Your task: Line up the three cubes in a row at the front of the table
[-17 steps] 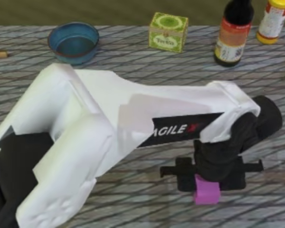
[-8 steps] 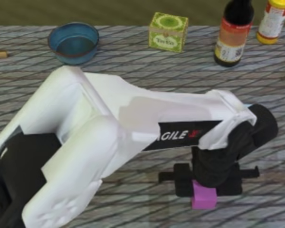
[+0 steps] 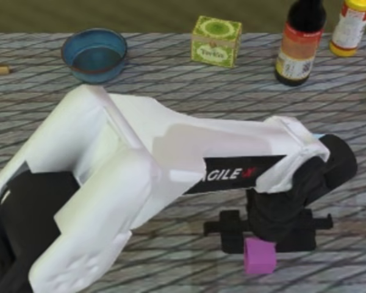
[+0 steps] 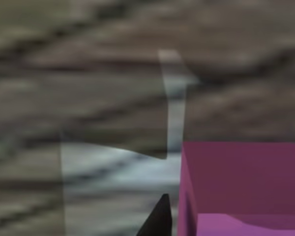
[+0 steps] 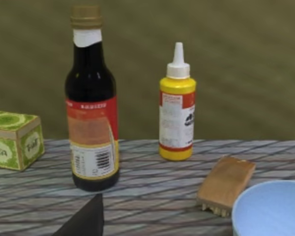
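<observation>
Pink cube [image 3: 260, 256] is sitting at the bench [image 3: 171, 79] front, with the left tool [image 3: 265, 235] directly above it, grip impossible to judge. Only 1 cube is showing; the other 2 are out of sight.

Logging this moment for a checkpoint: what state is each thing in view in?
Pink-magenta cube: on the table, at the left gripper.
Blue bowl: upright, nothing visible inside.
Tea box: closed, upright.
Dark sauce bottle: capped, standing.
Yellow squeeze bottle: capped, standing.
Wooden brush: lying flat.
</observation>
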`<state>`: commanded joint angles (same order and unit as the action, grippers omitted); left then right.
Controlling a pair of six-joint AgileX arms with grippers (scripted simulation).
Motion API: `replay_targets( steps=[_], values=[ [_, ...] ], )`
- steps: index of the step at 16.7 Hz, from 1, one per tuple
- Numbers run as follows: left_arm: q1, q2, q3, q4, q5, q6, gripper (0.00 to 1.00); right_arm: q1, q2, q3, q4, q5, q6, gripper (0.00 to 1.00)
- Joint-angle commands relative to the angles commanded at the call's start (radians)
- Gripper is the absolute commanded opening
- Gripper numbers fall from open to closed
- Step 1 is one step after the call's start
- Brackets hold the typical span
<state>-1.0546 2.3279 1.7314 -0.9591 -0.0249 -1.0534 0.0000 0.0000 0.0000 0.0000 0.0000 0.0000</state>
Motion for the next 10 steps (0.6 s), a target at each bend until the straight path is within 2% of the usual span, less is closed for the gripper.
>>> replay_targets(
  steps=[2, 3, 10],
  values=[
    [0.000, 0.000, 0.000, 0.000, 0.000, 0.000, 0.98, 0.000, 0.000, 0.000, 0.000, 0.000, 0.000, 1.00],
    [0.000, 0.000, 0.000, 0.000, 0.000, 0.000, 1.00, 0.000, 0.000, 0.000, 0.000, 0.000, 0.000, 1.00],
    [0.000, 0.000, 0.000, 0.000, 0.000, 0.000, 1.00, 0.000, 0.000, 0.000, 0.000, 0.000, 0.000, 1.00]
  ],
)
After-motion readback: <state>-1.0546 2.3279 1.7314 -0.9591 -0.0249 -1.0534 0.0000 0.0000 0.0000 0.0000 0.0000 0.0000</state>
